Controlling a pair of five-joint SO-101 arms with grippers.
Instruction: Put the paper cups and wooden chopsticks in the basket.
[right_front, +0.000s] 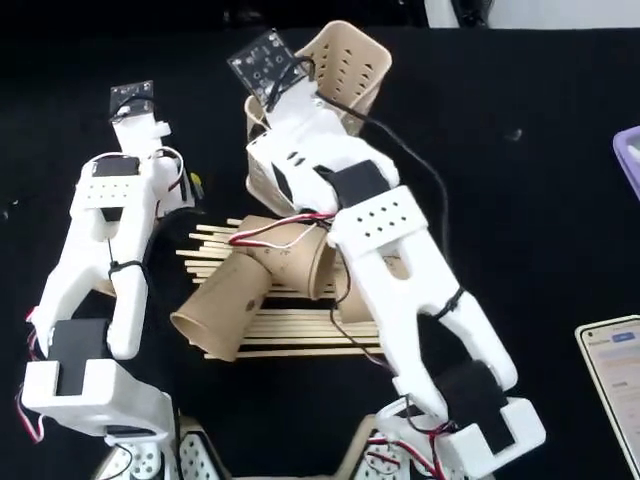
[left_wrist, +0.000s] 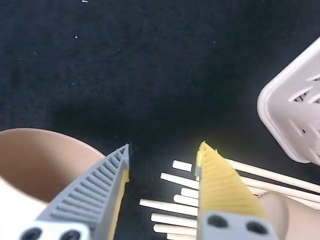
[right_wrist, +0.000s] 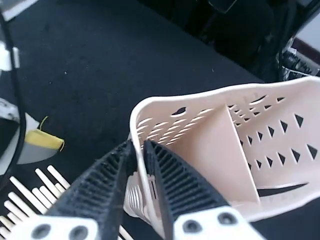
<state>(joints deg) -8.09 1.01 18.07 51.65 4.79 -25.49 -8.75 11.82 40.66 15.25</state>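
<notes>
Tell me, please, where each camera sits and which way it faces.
High view: fixed overhead, looking down; both white arms show above brown paper cups and pale wooden chopsticks.
Left wrist view: looks along the open left pincer at the chopstick ends.
Right wrist view: looks along the right pincer, shut on the beige perforated plastic basket.
Shared: all three show the basket and chopsticks.

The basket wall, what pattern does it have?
The basket has rows of triangular holes in beige plastic; clearest in right wrist view.
</notes>
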